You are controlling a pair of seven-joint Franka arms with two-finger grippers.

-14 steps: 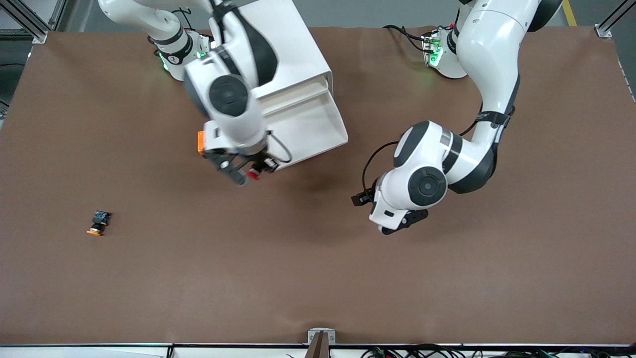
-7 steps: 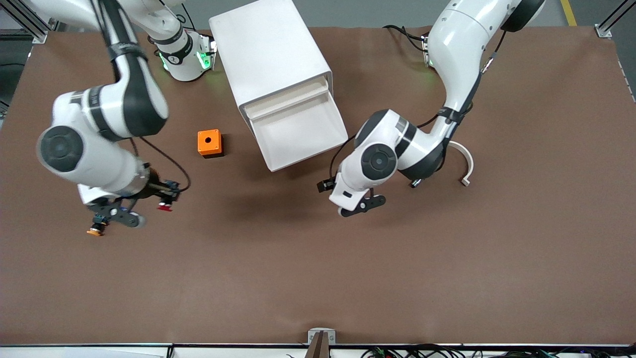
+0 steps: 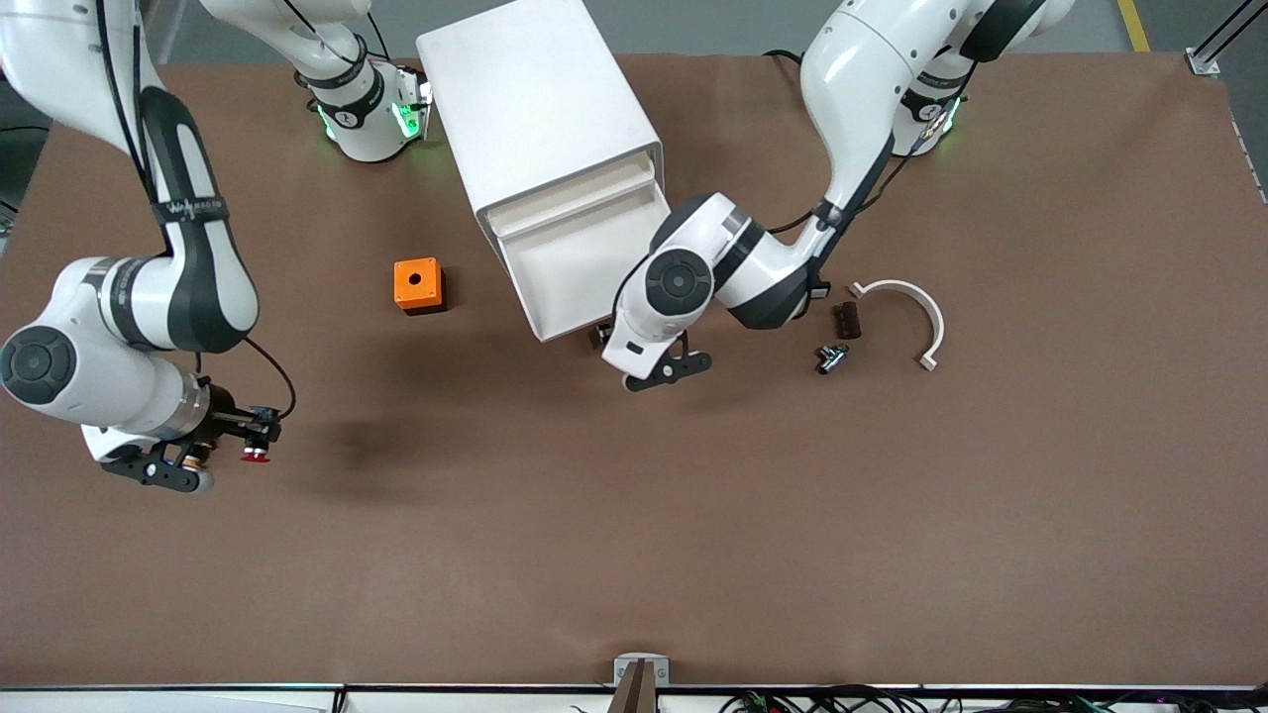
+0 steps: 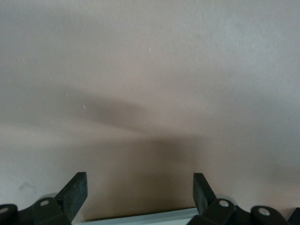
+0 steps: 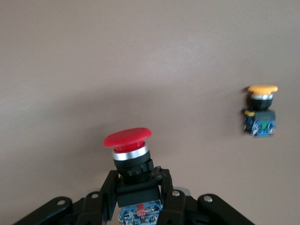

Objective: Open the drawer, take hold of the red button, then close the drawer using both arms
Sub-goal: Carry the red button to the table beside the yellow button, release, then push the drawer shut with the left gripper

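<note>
From my remote station I note the right gripper [image 3: 213, 458] up in the air over the brown table [image 3: 634, 555] toward the right arm's end, its fingers [image 5: 108, 188] clamped on the black body of the button [image 5: 129, 156], red cap pointing away from the wrist. In the front view that button [image 3: 256, 454] shows just off the gripper at roughly its 3 o'clock. The orange-capped button [image 5: 260, 110] lies on the table apart from the held one in the right wrist view; in the front view I cannot pick it out, the right arm being over that spot. The left gripper [image 3: 666, 368] sits low at about 3 o'clock from the front corner of the open drawer [image 3: 584, 262], which stands pulled out of the white cabinet [image 3: 540, 109] and shows a bare white floor. Its fingers [image 4: 75, 193] stand wide apart with nothing between them, a pale edge just visible between them in the left wrist view. The orange cube [image 3: 418, 285] rests at 9 o'clock of the drawer. Toward the left arm's end lie a white curved piece [image 3: 932, 308], a small dark block [image 3: 846, 319] and a small dark fitting [image 3: 830, 357], near one another.
</note>
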